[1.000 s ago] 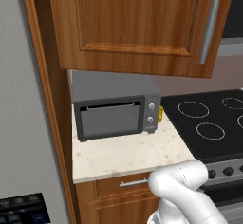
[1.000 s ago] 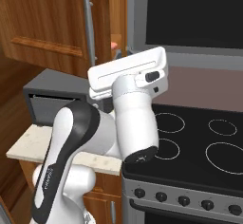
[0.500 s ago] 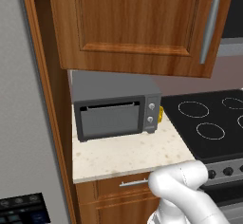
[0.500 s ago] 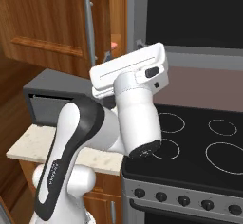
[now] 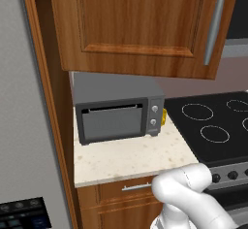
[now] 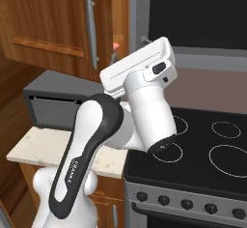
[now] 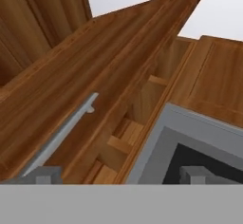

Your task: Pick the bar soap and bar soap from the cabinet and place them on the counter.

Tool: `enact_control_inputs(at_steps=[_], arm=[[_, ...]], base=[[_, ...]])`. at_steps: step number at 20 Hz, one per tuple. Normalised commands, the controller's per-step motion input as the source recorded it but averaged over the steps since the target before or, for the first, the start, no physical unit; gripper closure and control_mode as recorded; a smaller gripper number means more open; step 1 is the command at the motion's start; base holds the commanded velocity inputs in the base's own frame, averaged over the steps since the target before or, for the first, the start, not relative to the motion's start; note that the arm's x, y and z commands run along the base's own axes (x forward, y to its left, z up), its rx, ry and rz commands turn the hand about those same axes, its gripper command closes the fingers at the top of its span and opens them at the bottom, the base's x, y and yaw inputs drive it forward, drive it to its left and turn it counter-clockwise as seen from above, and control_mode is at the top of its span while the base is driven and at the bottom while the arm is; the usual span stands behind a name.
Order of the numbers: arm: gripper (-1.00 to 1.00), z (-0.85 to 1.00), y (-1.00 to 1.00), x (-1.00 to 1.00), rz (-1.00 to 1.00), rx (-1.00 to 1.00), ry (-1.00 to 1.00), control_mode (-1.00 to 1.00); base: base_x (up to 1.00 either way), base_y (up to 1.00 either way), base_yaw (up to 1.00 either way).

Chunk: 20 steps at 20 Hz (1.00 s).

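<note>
The cabinet [image 6: 48, 24] hangs over the counter [image 6: 43, 145] with its door [image 7: 71, 90] swung partly out. A small pink bit, seemingly a bar soap [image 6: 116, 45], peeks from the gap behind the door's edge. My gripper [image 6: 129, 48] is raised just right of that edge, pointing into the gap, open and empty. In the hand view its fingertips [image 7: 42, 173] stand wide apart below the door's silver handle [image 7: 61, 133] and the bare wooden shelves [image 7: 130, 123]. From the left the door [image 5: 135, 19] hides the cabinet's inside.
A grey microwave [image 5: 118, 114] stands at the back of the counter [image 5: 126, 157], a yellow object [image 5: 164, 118] beside it. The black stovetop [image 6: 207, 140] lies to the right, under a dark hood panel [image 6: 198, 14]. A tall wooden panel [image 5: 46, 102] borders the left.
The jaws have spread wide apart. The hand has tilted and shifted slightly up and right, off the door's edge. The door stays ajar.
</note>
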Motion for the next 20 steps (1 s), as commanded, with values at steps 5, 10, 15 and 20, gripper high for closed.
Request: enact_control_inputs(at_steps=[5, 10, 15, 20], arm=[[-1.00, -0.10, -0.04, 0.19, 0.00, -0.15, -0.08, -1.00], [-1.00, -0.22, 0.00, 0.30, -0.01, -0.18, -0.03, -1.00], [-1.00, -0.12, 0.00, 0.43, -0.02, -0.15, 0.00, -1.00], [-1.00, 0.00, 0.00, 0.46, -0.02, -0.10, 0.00, -1.00]], base=[[0.00, 0.00, 0.00], [0.00, 0.00, 0.00], [0.00, 0.00, 0.00], [0.00, 0.00, 0.00]])
